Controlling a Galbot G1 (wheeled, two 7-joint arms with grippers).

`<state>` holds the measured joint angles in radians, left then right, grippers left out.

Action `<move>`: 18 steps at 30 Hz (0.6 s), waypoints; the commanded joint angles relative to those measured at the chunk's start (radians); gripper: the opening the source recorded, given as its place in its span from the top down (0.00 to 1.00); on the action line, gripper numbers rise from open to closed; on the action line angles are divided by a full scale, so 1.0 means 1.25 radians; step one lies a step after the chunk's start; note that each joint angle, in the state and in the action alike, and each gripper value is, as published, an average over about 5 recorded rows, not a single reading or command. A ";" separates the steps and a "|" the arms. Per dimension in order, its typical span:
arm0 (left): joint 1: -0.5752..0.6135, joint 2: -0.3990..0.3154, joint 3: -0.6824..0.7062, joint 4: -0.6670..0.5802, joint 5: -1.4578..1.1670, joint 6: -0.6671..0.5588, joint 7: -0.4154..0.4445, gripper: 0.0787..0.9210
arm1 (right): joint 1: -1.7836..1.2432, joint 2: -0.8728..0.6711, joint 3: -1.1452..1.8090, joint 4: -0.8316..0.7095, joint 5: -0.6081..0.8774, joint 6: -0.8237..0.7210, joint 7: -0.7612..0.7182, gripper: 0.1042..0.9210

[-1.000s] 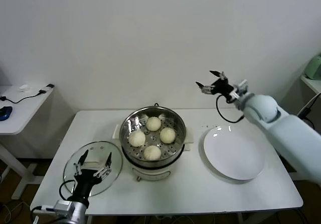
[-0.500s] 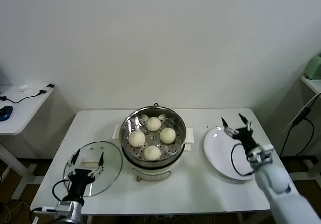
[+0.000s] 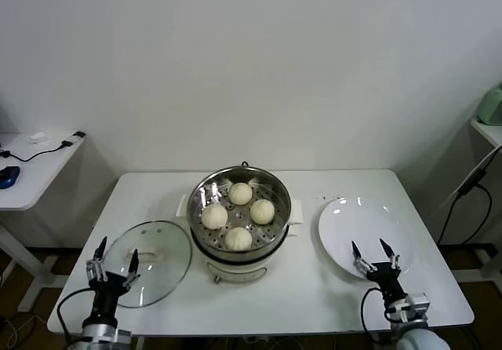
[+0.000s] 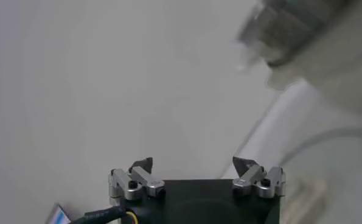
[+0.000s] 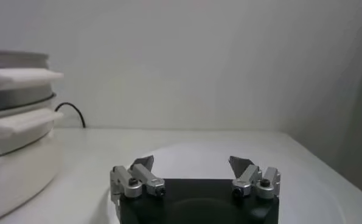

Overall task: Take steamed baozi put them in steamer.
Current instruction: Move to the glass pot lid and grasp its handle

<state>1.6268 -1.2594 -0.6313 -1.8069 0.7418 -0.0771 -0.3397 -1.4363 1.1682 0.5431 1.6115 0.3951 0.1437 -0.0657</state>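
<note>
Four cream-white baozi [image 3: 238, 216] sit on the perforated tray inside the shiny steel steamer [image 3: 277, 188] at the table's middle. My left gripper [image 3: 113, 257] is open and empty at the table's front left edge, by the glass lid; it also shows in the left wrist view [image 4: 194, 163]. My right gripper [image 3: 374, 251] is open and empty at the front right, over the near rim of the white plate [image 3: 365, 233]; it also shows in the right wrist view [image 5: 191, 162]. The steamer's side [image 5: 16, 115] shows in the right wrist view.
A round glass lid [image 3: 157, 257] lies flat left of the steamer. The white plate holds nothing. A side table [image 3: 31, 169] with a cable stands at far left. The white wall is behind the table.
My right arm swung down from high at the back to the front right edge by the plate. My left gripper drew back and left off the lid toward the front edge.
</note>
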 commanded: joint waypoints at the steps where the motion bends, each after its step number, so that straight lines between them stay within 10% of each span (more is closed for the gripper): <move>1: -0.045 0.017 0.019 0.180 0.429 0.082 -0.101 0.12 | -0.060 0.044 0.023 0.010 -0.039 -0.004 0.006 0.12; 18: -0.172 -0.008 0.039 0.284 0.463 0.081 -0.090 0.12 | -0.060 0.039 0.026 0.056 -0.043 -0.030 0.024 0.12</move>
<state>1.5029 -1.2654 -0.5917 -1.5525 1.2328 0.0066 -0.4365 -1.4953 1.2076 0.5700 1.6564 0.3511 0.1154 -0.0409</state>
